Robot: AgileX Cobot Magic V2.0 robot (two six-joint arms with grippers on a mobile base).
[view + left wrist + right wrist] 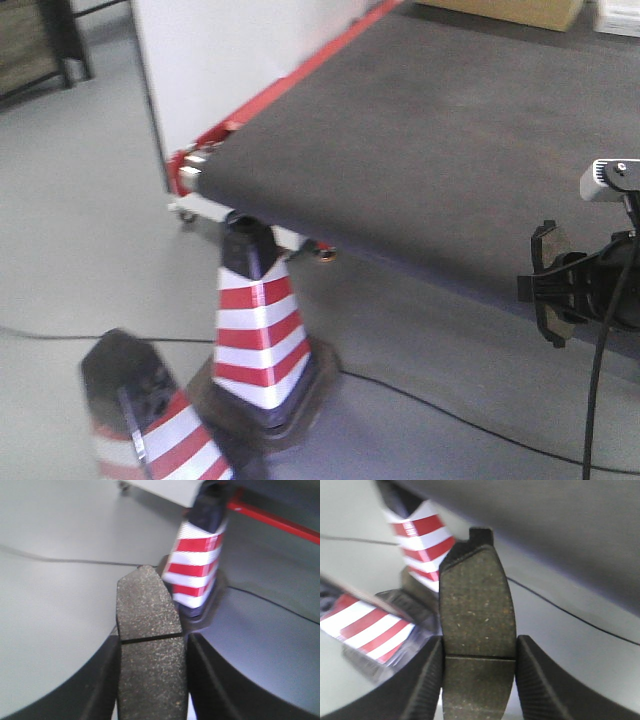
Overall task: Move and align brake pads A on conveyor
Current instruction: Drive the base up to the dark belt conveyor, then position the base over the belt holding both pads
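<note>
Brake pads A (148, 620) are riding in both claws, not lying on the conveyor (420, 130) yet. The left claw (150, 647) is squeezing one pad, its long side pointing ahead, with the conveyor ahead on its right. The right claw (479, 645) is squeezing another pad (477, 605) just beside the conveyor's edge, looking nearer.

1. Couldn't read any text, brand, label or number in any of the three views.
2. The closest thing to a sign was the traffic cone (256, 335), and it had only red and white stripes, no lettering.
3. The brake pad A (150, 655) in the left wrist view and the brake pad A (477, 625) in the right one showed only speckled faces, no legible stamp.
</note>
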